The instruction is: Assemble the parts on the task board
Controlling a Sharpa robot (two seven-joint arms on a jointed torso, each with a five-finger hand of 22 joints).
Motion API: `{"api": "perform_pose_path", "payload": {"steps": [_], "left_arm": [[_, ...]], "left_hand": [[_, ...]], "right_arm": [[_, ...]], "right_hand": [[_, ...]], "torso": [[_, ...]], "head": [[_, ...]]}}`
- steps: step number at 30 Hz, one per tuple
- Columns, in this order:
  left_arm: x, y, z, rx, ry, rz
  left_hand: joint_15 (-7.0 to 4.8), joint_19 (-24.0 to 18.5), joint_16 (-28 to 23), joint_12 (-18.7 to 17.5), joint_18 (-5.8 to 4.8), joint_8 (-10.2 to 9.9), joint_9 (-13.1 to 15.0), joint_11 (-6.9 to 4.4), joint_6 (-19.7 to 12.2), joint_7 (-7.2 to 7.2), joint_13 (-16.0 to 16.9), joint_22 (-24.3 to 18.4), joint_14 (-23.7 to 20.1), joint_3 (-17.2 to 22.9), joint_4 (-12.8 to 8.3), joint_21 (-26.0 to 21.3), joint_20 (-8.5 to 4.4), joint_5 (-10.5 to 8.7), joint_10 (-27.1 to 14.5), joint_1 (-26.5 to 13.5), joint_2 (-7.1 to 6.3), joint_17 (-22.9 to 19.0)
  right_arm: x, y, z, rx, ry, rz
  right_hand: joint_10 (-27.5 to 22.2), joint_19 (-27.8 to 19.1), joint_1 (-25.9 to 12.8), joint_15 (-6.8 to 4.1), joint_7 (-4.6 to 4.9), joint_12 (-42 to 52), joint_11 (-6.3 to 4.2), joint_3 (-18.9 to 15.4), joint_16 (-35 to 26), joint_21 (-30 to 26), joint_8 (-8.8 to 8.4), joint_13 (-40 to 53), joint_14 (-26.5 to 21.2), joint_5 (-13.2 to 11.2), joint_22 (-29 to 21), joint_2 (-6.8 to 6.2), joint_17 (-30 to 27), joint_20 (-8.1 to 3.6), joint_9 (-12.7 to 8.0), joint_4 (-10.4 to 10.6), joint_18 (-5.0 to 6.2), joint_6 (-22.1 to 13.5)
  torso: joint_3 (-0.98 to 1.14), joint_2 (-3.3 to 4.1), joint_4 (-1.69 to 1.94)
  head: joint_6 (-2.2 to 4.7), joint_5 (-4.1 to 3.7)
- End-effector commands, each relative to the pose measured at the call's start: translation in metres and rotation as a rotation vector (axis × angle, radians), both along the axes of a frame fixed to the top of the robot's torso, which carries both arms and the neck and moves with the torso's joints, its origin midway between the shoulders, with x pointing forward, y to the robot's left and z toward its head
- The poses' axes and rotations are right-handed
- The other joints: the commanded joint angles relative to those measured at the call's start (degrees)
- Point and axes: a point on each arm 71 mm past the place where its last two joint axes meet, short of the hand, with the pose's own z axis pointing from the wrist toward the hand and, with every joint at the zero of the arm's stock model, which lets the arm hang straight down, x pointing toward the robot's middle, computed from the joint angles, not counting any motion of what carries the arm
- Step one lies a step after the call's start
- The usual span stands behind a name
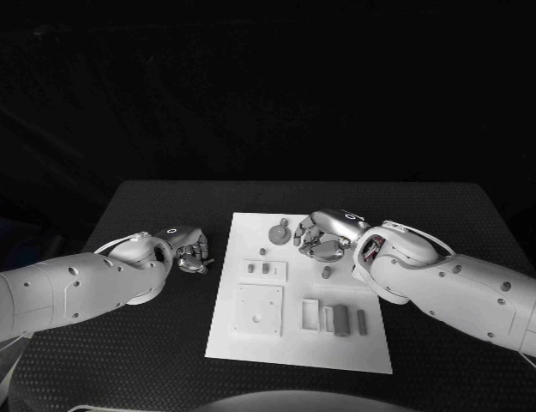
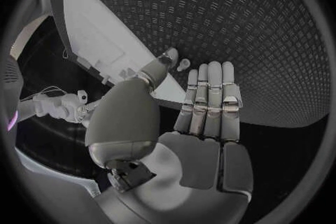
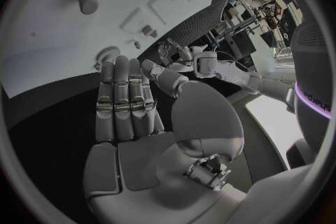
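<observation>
The white task board (image 1: 295,350) lies in the middle of the black table. On it I see a grey gear (image 1: 279,233) near the far end, a short peg (image 1: 327,271), and grey bars (image 1: 342,319) set in a row near the front. My right hand (image 1: 323,237) hovers over the board's far part, just right of the gear, fingers partly curled and palm empty (image 3: 129,123). The gear (image 3: 108,54) lies just past its fingertips. My left hand (image 1: 189,250) sits off the board's left edge, fingers partly curled and holding nothing (image 2: 203,117).
A square white plate (image 1: 259,309) and a small block with grey inserts (image 1: 265,270) sit on the board's left half. Bare black table (image 1: 119,343) stretches to the left of the board, and more lies at the right (image 1: 466,223).
</observation>
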Motion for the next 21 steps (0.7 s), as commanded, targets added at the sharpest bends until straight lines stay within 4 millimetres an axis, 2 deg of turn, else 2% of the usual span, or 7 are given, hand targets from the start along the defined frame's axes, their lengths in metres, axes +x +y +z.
{"api": "perform_pose_path", "payload": {"steps": [1,5,9,21], "left_arm": [[-0.003,-0.002,-0.007,-0.002,0.005,-0.015],[-0.003,-0.002,-0.011,-0.007,0.013,-0.005],[-0.002,-0.003,-0.013,-0.010,0.034,-0.003],[-0.008,-0.009,-0.027,0.031,0.168,-0.030]], "left_hand": [[-0.04,0.48,-0.19,-0.54,-0.87,-0.09,-0.12,0.06,0.52,0.11,-0.61,-0.15,0.62,-0.02,-0.29,0.25,-0.30,-0.09,0.64,0.10,1.06,0.12],[-0.13,0.75,-0.24,-1.33,-0.87,-0.49,-0.39,0.10,0.27,0.27,-1.00,-0.29,0.89,-0.08,-0.40,0.21,-0.38,-0.09,0.93,0.22,2.35,0.15],[-0.23,1.01,-0.25,-1.83,-0.87,-0.65,-0.53,-0.02,0.41,0.29,-1.26,-0.42,1.18,-0.22,-0.28,0.19,-0.45,-0.09,1.65,0.01,4.33,0.20],[-0.19,0.79,-0.67,-3.23,-0.87,-0.96,-0.82,-0.10,0.90,0.15,-1.91,-0.81,1.01,0.38,-0.59,0.02,-0.34,-0.12,2.72,0.47,7.13,0.20]], "right_arm": [[0.000,0.001,0.001,0.005,-0.005,0.005],[0.000,0.000,0.000,0.005,-0.004,0.005],[0.000,0.001,0.000,0.005,-0.004,0.005],[0.000,0.001,0.000,0.005,-0.002,0.005]], "right_hand": [[-0.29,-0.31,-0.38,0.20,-0.10,-0.31,-0.06,0.11,-0.41,-0.33,-0.32,0.08,-0.05,-0.10,0.05,-0.05,0.09,-0.07,0.08,0.02,0.80,-0.30],[-0.29,-0.31,-0.39,0.20,-0.09,-0.32,-0.06,0.11,-0.42,-0.34,-0.32,0.08,-0.05,-0.10,0.06,-0.04,0.10,-0.07,0.09,0.03,0.80,-0.30],[-0.29,-0.31,-0.40,0.21,-0.09,-0.32,-0.05,0.11,-0.43,-0.36,-0.32,0.09,-0.04,-0.10,0.07,-0.02,0.11,-0.06,0.10,0.03,0.80,-0.30],[-0.28,-0.31,-0.42,0.21,-0.09,-0.32,-0.05,0.11,-0.46,-0.39,-0.33,0.11,-0.04,-0.11,0.09,0.00,0.13,-0.04,0.12,0.04,0.80,-0.29]], "torso": [[0.01,0.02,-0.07],[0.05,0.01,-0.11],[0.09,0.00,-0.09],[0.12,-0.01,-0.12]], "head": [[0.00,-0.12],[0.02,-0.11],[0.06,-0.18],[0.02,-0.29]]}}
